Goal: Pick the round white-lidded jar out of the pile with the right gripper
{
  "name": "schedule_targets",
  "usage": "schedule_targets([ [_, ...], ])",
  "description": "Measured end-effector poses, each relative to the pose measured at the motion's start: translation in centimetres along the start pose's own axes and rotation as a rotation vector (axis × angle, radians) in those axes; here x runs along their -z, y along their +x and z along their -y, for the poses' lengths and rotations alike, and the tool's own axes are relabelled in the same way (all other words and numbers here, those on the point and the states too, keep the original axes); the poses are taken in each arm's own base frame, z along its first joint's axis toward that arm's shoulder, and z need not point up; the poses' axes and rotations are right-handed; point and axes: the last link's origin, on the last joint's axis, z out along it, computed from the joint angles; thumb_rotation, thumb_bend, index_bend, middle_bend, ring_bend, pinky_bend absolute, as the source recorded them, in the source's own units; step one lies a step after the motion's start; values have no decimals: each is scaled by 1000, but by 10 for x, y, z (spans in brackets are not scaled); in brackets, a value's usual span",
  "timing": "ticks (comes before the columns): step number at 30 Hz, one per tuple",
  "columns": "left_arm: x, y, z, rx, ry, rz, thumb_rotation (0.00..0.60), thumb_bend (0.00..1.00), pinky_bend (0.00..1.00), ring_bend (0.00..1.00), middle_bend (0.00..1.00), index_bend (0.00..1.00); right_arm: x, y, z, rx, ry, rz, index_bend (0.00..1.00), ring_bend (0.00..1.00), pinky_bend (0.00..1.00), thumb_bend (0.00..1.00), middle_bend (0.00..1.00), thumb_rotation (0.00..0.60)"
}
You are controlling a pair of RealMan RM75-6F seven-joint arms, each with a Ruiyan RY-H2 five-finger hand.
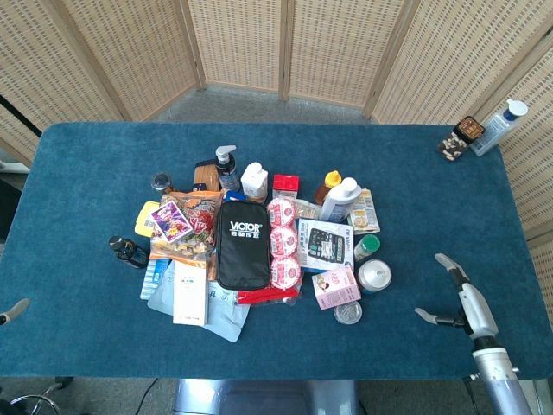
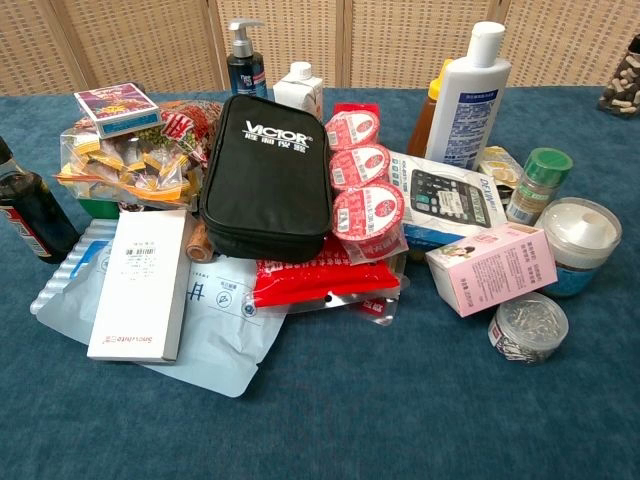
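Right hand (image 1: 462,298) hangs at the near right edge in the head view, fingers spread and holding nothing, thumb reaching left, forearm running down out of frame. Only a grey tip of the left hand (image 1: 12,310) shows, near left.

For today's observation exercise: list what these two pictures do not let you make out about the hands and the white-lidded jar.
- Left hand: head view shows only a tip at the frame's left edge; open or shut cannot be told.
- Right hand: absent from the chest view, outside its frame.
- White-lidded jar: its lower left is hidden behind the pink box in the chest view; its label is too small in the head view.
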Motion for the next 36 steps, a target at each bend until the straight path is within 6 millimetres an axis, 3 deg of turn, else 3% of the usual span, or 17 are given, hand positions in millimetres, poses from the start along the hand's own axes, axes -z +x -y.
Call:
schedule_targets([
  [7, -1, 0, 1, 0, 6, -2, 600, 0, 0, 0, 0, 0, -24, -16, 2, -23, -14, 20, 0, 0, 0, 65, 0, 600],
  [13, -3, 1, 3, 1, 12, -3, 600, 0, 0, 0, 0, 0, -30, -32, 5, -46, -19, 27, 0, 0, 0, 66, 0, 600],
  [36, -3, 1, 4, 0, 17, -5, 600, 0, 0, 0, 0, 0, -33, -87, 34, -152, 7, 35, 0, 0, 0, 64, 0, 600],
])
